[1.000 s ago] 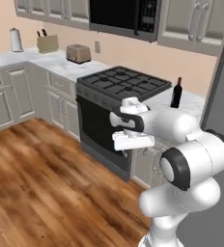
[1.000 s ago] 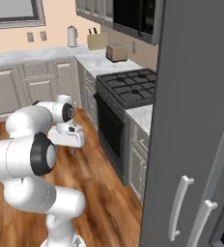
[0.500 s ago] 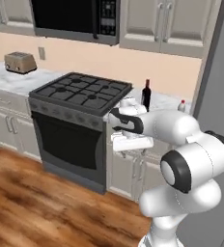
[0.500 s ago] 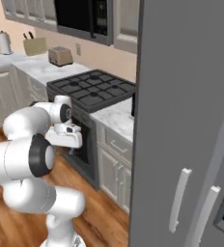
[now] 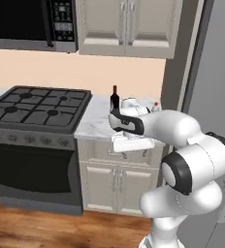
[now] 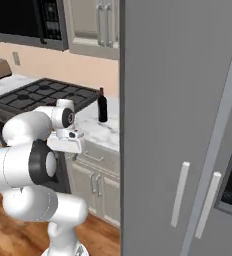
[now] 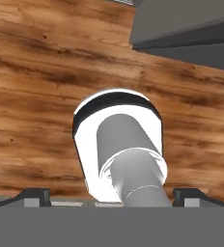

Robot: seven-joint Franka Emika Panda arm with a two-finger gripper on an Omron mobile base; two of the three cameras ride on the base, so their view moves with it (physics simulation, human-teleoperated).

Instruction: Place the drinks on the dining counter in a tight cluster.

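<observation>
Beside the stove (image 5: 37,109), wine bottle (image 5: 115,97) sits on the short marble bench (image 5: 97,127), small pale bottle (image 5: 156,106) near it. Hand (image 7: 112,197) folded in, fingers spread apart, empty. Nothing picked yet; all drinks left to move.

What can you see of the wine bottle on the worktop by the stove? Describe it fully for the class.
The wine bottle is dark, nearly black, with a slim neck and a reddish cap. It stands upright on the marble worktop between the stove and the fridge, near the back wall. Nothing grips it. The arm hides its lower part in the left base view; the right base view shows it whole.
</observation>
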